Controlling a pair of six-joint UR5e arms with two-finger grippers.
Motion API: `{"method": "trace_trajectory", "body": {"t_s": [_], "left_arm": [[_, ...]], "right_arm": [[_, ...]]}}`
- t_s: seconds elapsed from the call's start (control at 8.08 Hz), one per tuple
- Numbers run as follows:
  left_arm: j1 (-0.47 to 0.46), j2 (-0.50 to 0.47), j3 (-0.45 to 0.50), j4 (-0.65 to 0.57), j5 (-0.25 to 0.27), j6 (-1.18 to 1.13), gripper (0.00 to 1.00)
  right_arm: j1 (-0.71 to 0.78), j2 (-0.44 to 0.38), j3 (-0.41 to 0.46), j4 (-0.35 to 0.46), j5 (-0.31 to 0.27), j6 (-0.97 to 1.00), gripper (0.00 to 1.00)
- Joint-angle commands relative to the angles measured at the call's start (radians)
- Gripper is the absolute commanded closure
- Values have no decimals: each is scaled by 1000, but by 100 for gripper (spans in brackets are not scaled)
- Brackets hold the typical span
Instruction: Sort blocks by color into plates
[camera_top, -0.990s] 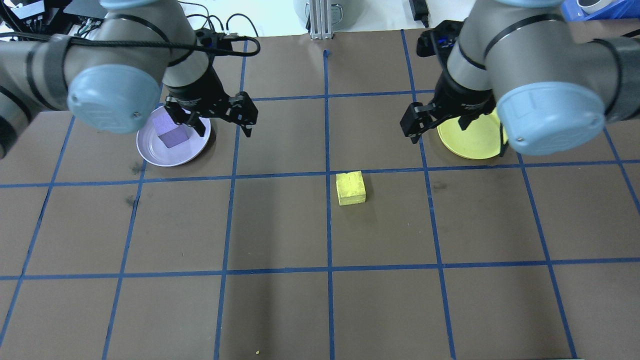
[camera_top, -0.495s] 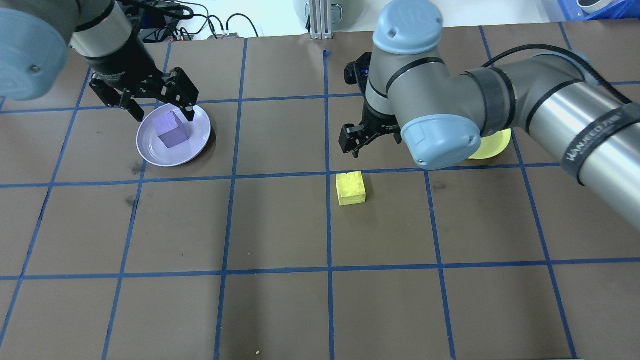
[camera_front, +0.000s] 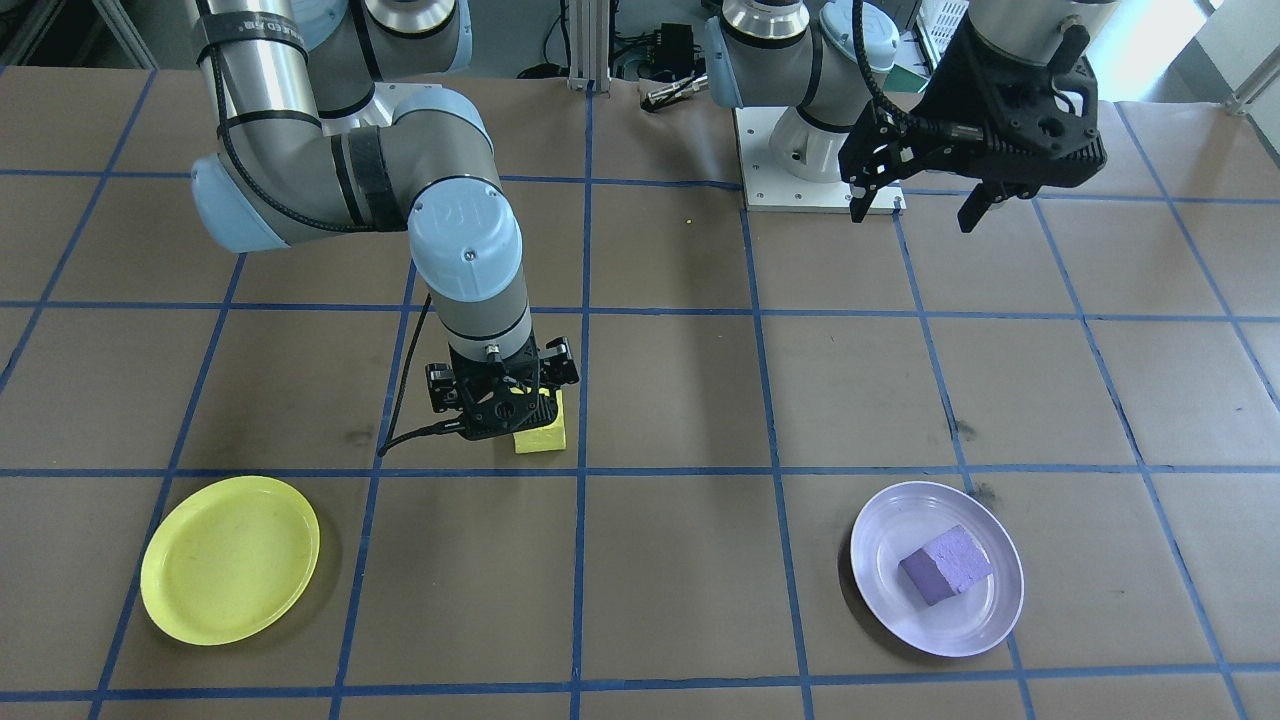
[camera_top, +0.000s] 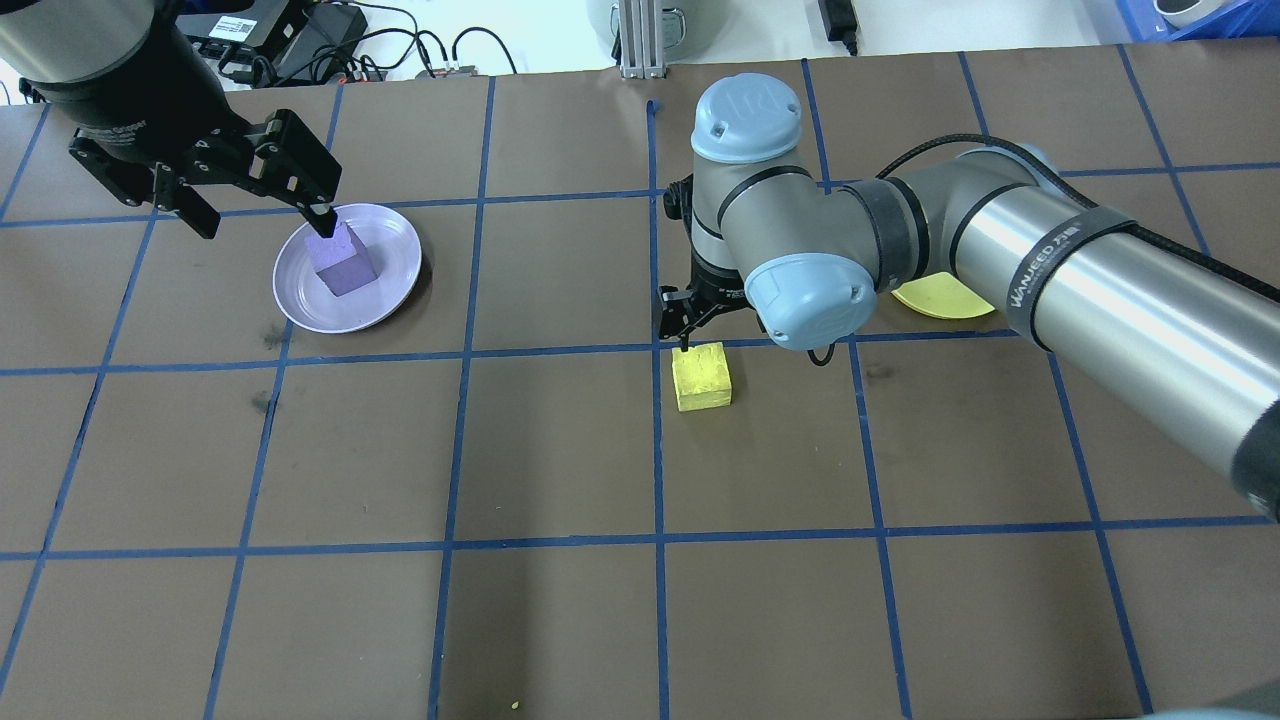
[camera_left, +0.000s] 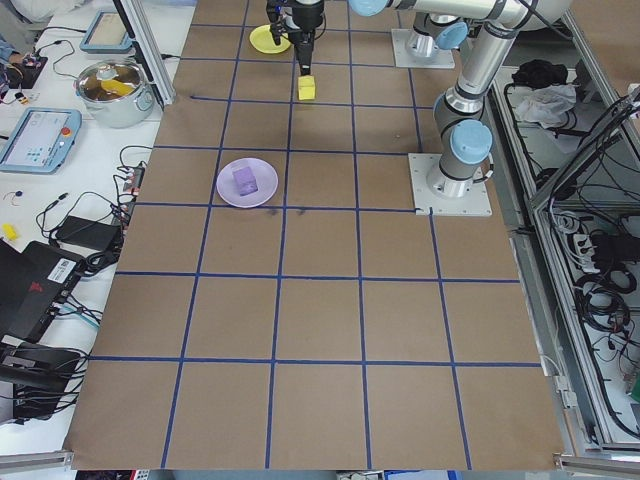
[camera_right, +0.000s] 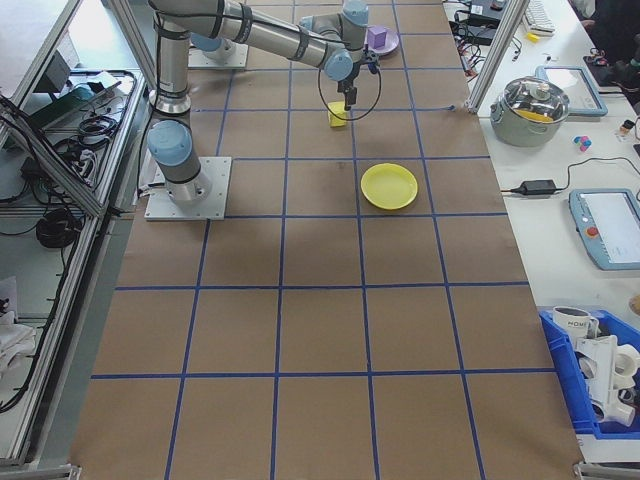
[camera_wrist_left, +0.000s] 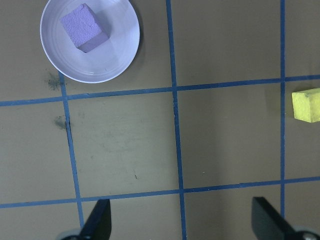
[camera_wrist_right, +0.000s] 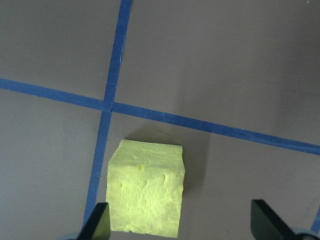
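Observation:
The yellow block (camera_top: 702, 377) sits on the brown table near its middle, by a blue tape crossing. My right gripper (camera_wrist_right: 182, 227) hangs open just above it; the yellow block (camera_wrist_right: 146, 200) lies close to the view-left finger in the right wrist view. The yellow plate (camera_front: 230, 560) lies bare, and my right arm partly covers it in the overhead view. The purple block (camera_top: 345, 268) rests in the lavender plate (camera_top: 395, 290). My left gripper (camera_top: 262, 215) is open and holds nothing, raised above the table on the robot's side of that plate.
Blue tape divides the brown table (camera_top: 560, 620) into squares. Off the table's far edge stand an aluminium post (camera_top: 640, 40), a pot (camera_left: 115, 90), tablets and cables. A blue bin (camera_right: 600, 380) sits beside the table on my right.
My right arm swung from over the yellow plate to above the yellow block and came lower. My left gripper drew back from the lavender plate, leaving the purple block there.

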Motion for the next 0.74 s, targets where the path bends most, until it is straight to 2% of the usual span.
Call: {"method": "trace_trajectory", "body": {"t_s": [0.0, 0.25, 0.37, 0.62], "left_arm": [[-1, 35, 3, 0, 15, 10, 0], [-26, 105, -23, -45, -20, 8, 0], [-55, 166, -54, -55, -22, 10, 0], [-63, 208, -86, -66, -17, 10, 0]], "right_arm": [[32, 69, -31, -15, 6, 72, 0], [50, 105, -34, -20, 8, 79, 0], [50, 118, -34, -21, 6, 77, 0], [50, 123, -31, -21, -6, 72, 0]]}}
